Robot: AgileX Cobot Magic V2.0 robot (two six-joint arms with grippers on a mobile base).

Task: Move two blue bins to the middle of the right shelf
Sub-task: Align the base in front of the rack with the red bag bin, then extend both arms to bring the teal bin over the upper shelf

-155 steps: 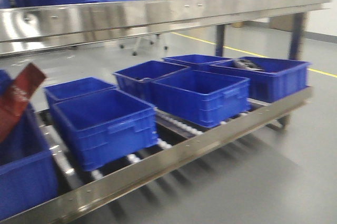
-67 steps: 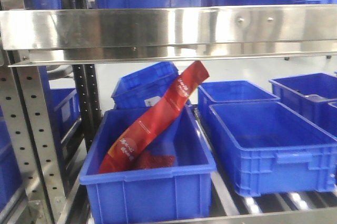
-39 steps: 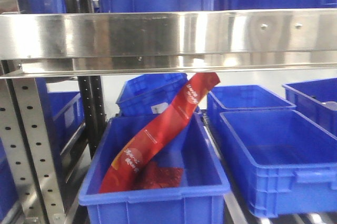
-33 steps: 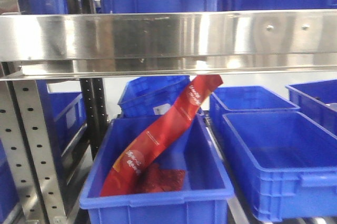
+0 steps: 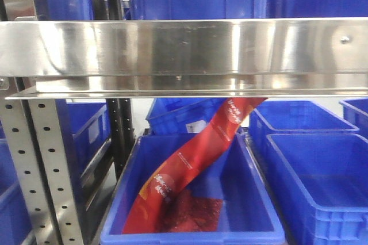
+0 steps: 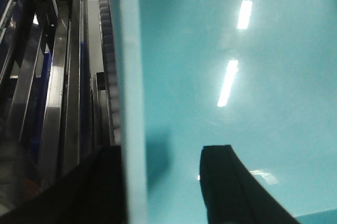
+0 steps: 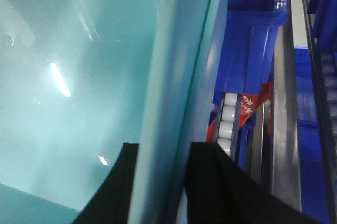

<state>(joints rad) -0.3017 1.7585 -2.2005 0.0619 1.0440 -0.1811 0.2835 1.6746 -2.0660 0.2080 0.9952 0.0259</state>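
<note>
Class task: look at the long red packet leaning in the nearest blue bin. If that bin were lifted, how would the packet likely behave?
The red packet bends along its length, so it is probably floppy film. Its top leans past the bin rim, so it would likely slide or flop over. It looks thin, probably light.

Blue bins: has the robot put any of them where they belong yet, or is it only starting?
Nothing visibly finished. In hand: the left tool and right tool each straddle the edge of a teal panel, perhaps a bin wall seen close up; whether they are clamped is unclear. The front view faces a steel shelf where a blue bin holds a red packet. Placing both bins seems left.
</note>
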